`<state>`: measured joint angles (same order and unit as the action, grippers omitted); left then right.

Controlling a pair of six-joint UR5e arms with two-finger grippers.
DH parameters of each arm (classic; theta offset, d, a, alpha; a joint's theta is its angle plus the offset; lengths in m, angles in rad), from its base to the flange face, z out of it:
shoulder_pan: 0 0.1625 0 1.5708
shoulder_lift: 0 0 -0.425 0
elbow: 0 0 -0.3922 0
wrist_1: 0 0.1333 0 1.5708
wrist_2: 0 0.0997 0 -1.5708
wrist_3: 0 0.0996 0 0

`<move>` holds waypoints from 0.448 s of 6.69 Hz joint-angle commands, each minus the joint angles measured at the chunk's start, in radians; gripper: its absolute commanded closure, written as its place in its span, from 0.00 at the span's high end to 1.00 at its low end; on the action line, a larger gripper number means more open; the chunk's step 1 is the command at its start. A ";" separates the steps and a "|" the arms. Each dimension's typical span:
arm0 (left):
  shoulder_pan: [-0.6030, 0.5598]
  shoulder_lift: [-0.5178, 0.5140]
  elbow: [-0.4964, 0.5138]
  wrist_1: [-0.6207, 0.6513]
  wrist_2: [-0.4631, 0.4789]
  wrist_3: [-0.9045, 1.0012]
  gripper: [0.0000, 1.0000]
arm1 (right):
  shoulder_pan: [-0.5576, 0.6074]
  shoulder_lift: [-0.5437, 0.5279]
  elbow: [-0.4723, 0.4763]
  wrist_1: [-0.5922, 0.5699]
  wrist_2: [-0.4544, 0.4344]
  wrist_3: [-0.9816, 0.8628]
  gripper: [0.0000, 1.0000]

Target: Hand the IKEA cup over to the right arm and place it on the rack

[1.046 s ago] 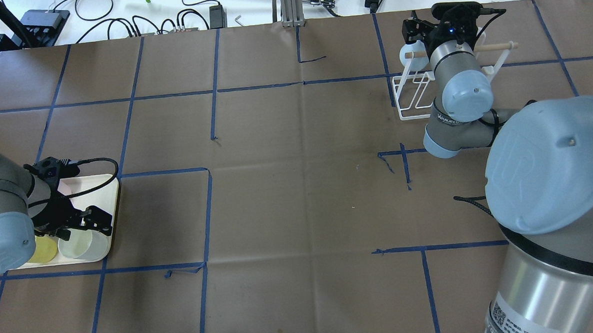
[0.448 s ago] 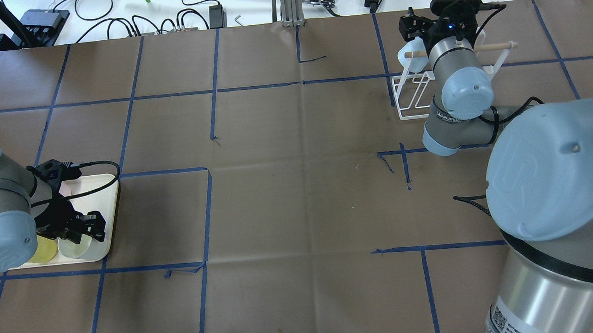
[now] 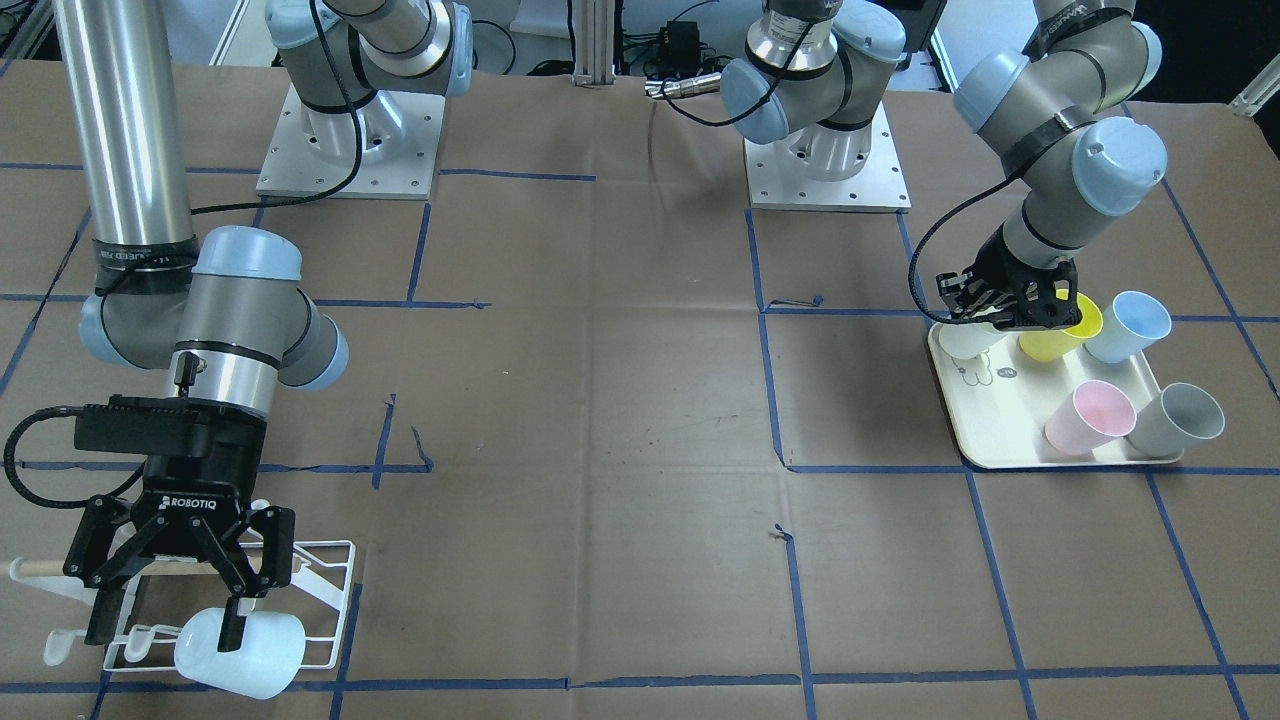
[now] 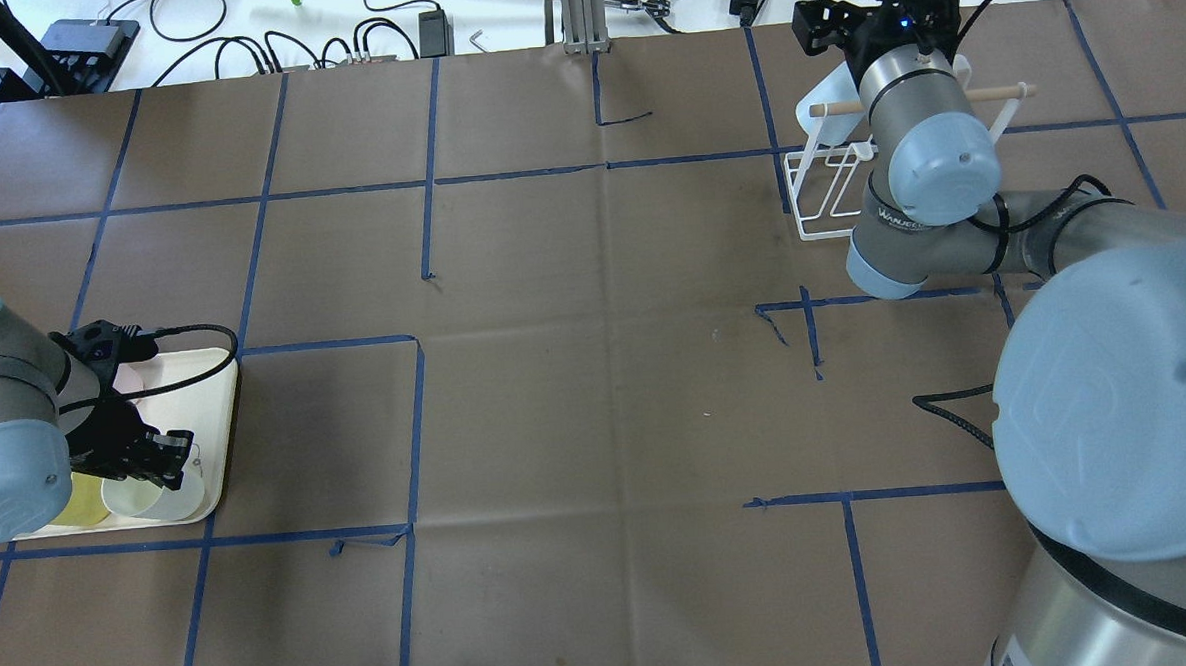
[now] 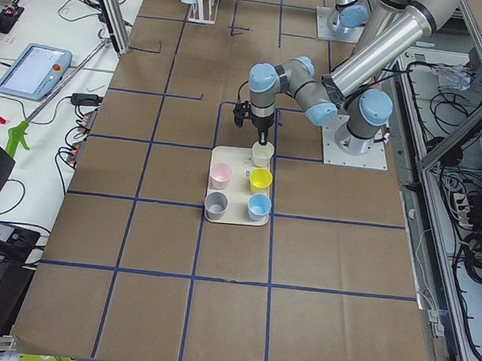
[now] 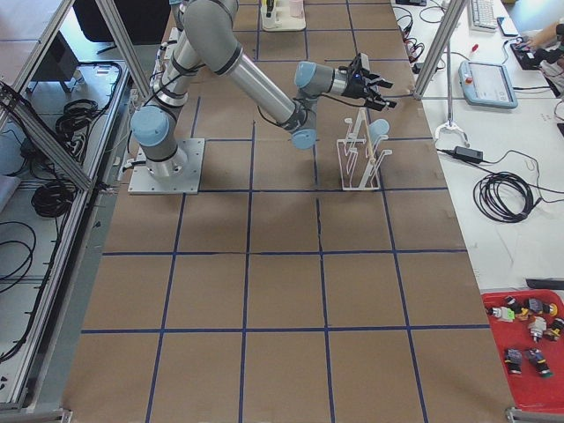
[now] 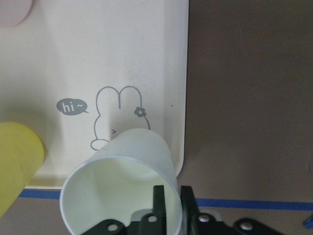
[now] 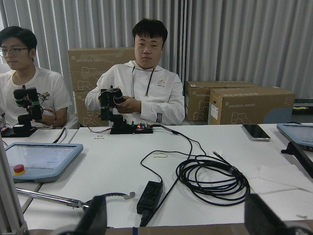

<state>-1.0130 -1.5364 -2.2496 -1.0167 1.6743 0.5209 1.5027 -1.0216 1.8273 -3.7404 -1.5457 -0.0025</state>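
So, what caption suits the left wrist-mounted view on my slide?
Left gripper pinching the white cup by its wall over the cream tray, beside the yellow cup.

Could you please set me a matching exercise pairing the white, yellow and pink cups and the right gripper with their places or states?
Things:
1. white cup
2. yellow cup
3. pink cup
4. right gripper

Places or states:
A. jaws open, at the rack
B. on the tray, beside the grey cup
C. rim pinched by the left gripper
D. on the tray, between the white cup and the blue cup

Pairs: 1-C, 2-D, 3-B, 4-A.
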 commanded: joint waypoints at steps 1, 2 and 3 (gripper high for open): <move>-0.015 0.016 0.040 -0.002 -0.005 0.002 0.00 | 0.026 -0.115 0.030 0.074 0.004 0.098 1.00; -0.039 0.010 0.121 -0.044 -0.007 0.002 0.00 | 0.063 -0.164 0.079 0.085 0.007 0.199 1.00; -0.080 -0.001 0.275 -0.195 -0.007 0.005 0.00 | 0.085 -0.220 0.126 0.085 0.012 0.288 1.00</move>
<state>-1.0534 -1.5283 -2.1180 -1.0857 1.6685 0.5237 1.5575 -1.1763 1.9003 -3.6625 -1.5386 0.1788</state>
